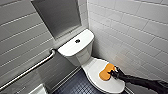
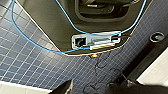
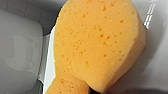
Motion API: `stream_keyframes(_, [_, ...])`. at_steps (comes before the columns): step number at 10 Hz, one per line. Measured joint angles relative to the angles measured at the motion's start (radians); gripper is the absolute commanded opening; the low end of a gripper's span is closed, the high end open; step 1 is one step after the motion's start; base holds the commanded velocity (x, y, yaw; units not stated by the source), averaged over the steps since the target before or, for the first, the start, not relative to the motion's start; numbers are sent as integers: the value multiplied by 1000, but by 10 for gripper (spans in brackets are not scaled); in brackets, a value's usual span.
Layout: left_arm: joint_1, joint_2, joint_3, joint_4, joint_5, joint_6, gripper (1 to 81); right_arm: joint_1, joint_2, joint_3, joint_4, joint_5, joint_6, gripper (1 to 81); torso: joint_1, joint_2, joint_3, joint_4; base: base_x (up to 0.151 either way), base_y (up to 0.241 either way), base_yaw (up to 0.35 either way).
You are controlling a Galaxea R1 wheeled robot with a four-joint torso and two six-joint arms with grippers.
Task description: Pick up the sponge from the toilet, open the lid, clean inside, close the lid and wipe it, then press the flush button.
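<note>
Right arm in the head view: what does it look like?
The right arm is black, slim and tube-like, ending in a bulkier, knobbly black right gripper. No markings or cables are discernible on it. The left wrist view shows a thin blue cable looping over dark housing, a pale connector panel and a small orange light.
</note>
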Motion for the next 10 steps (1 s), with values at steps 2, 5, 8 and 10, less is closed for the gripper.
stream_keyframes(2, [0, 4, 0, 0, 1, 0, 811, -14, -109, 101, 0, 25, 13, 10, 0, 0, 0, 0, 0, 0, 0])
stream_keyframes(5, [0, 13, 0, 1, -1, 0, 811, -87, -270, 239, 0, 78, 21, 10, 0, 0, 0, 0, 0, 0, 0])
stream_keyframes(8, [0, 1, 1, 1, -2, 0, 811, -193, -324, 310, 6, 199, 24, 10, 0, 0, 0, 0, 0, 0, 0])
stream_keyframes(10, [0, -2, 2, 1, 0, 0, 811, -287, -368, 362, 7, 283, 25, 10, 0, -1, 0, 0, 0, 0, 0])
